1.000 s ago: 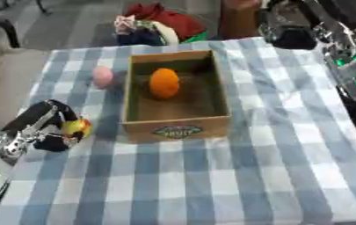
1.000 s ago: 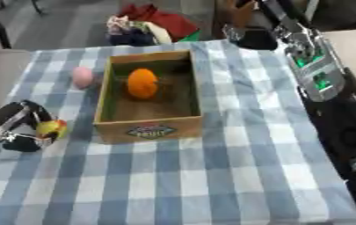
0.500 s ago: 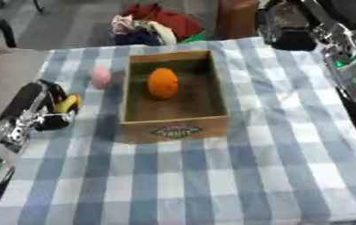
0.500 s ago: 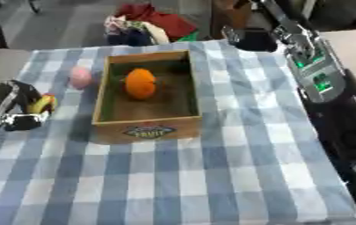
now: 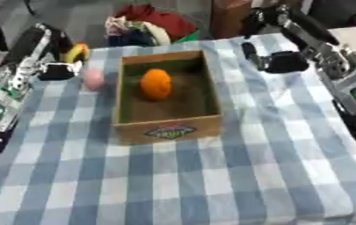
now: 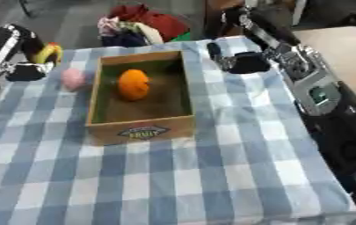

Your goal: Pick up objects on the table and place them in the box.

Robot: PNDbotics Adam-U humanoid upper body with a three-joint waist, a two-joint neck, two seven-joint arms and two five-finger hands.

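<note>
Left eye view
Box (image 5: 168, 127): wooden, open-topped, mid-table, label on its near wall.
Box contents: one orange round object (image 5: 155, 83) lying on the floor of the box, toward the far end.
Pink object (image 5: 94, 78): on the cloth just beside the box's left wall, outside it.
Left hand (image 5: 54, 55): raised at the upper left, over the table's far left corner, left of the pink object. Fingers curled round a yellow object (image 5: 76, 52), which shows at the hand's right side, with a touch of red at its top.
Right hand (image 5: 277, 61): at the upper right, over the cloth, right of the box's far corner and apart from it. Fingers look open with nothing in them; the detail is blurred.
Table (image 5: 257, 171): covered by a blue-and-white checked cloth; near half bare.
Beyond far edge: heap of coloured cloth items (image 5: 146, 24).

Right eye view
Box (image 6: 142, 129): same layout; orange object (image 6: 133, 84) inside, toward the far end.
Pink object (image 6: 74, 78): on the cloth, left of the box, close to its wall.
Left hand (image 6: 27, 57): upper left corner, closed on the yellow object (image 6: 46, 52), held above the cloth and not over the box.
Right hand (image 6: 246, 62): right of the box's far right corner, not touching it; dark fingers open, holding nothing visible.
Right arm (image 6: 307, 83): runs along the right side of the view.
</note>
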